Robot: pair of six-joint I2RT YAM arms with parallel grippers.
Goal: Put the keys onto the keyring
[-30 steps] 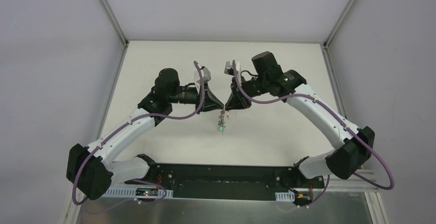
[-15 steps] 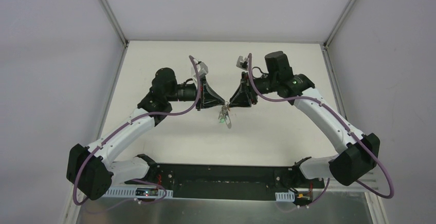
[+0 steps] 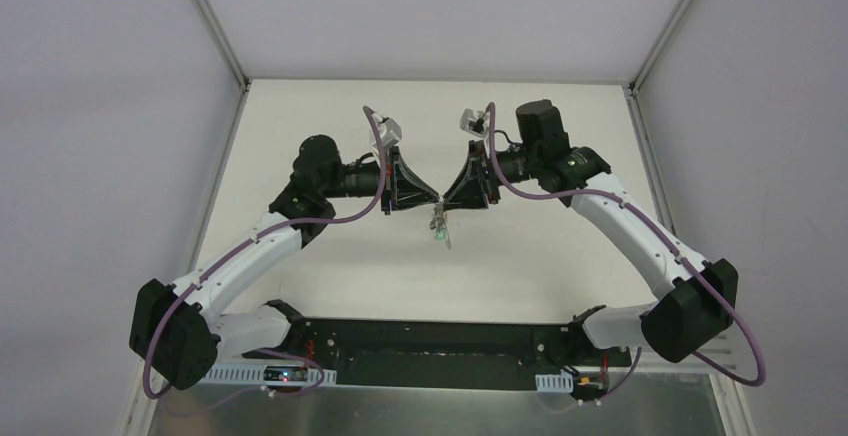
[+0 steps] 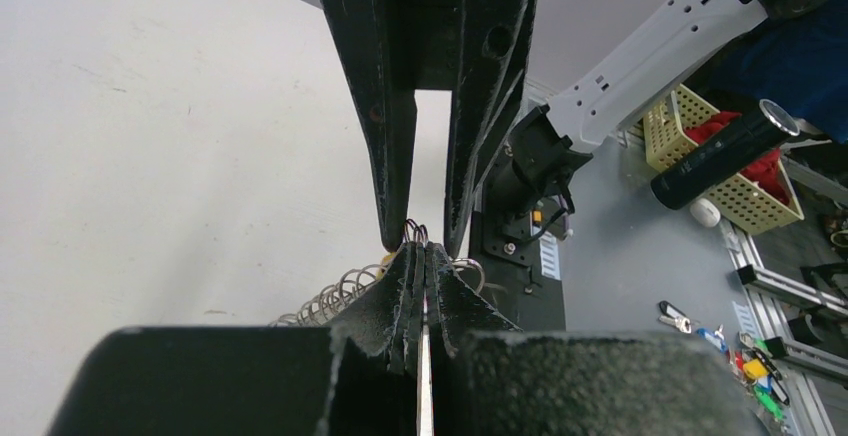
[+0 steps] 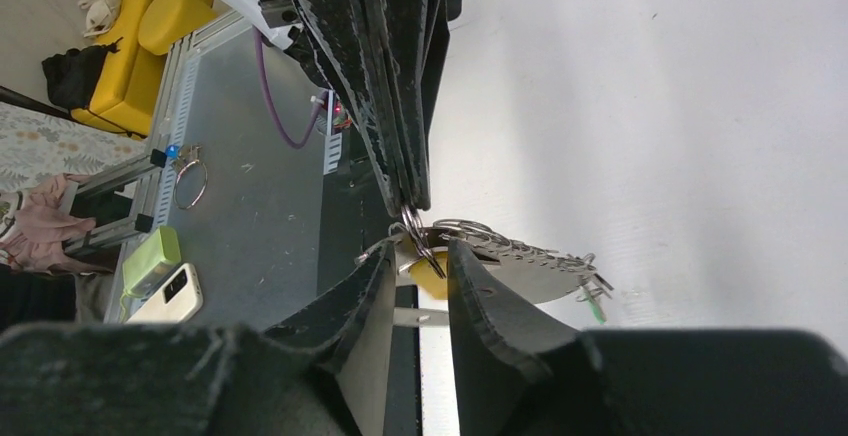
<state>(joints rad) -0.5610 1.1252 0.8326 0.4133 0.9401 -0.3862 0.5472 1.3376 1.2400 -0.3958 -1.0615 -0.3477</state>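
1. One bundle hangs nearest the bases: keyring (image 3: 438, 223) in mid-air, long axis straight down, green key (image 3: 437, 240) lowest.
2. Its top sits right at the tips. Left gripper (image 4: 425, 254) has its fingers pressed together, pinching the ring's top wire. Right gripper (image 5: 420, 250) faces it tip to tip with fingers spread and the yellow key (image 5: 430, 268) in the gap. Both arms are equally near.
3. Can't tell whether the yellow key touches the right pads or is threaded yet; the wire is too fine.

R gripper (image 5: 420, 256) jaws apart, yellow key (image 5: 432, 276) between, L gripper (image 5: 408, 191) pinching keyring (image 5: 414, 228)
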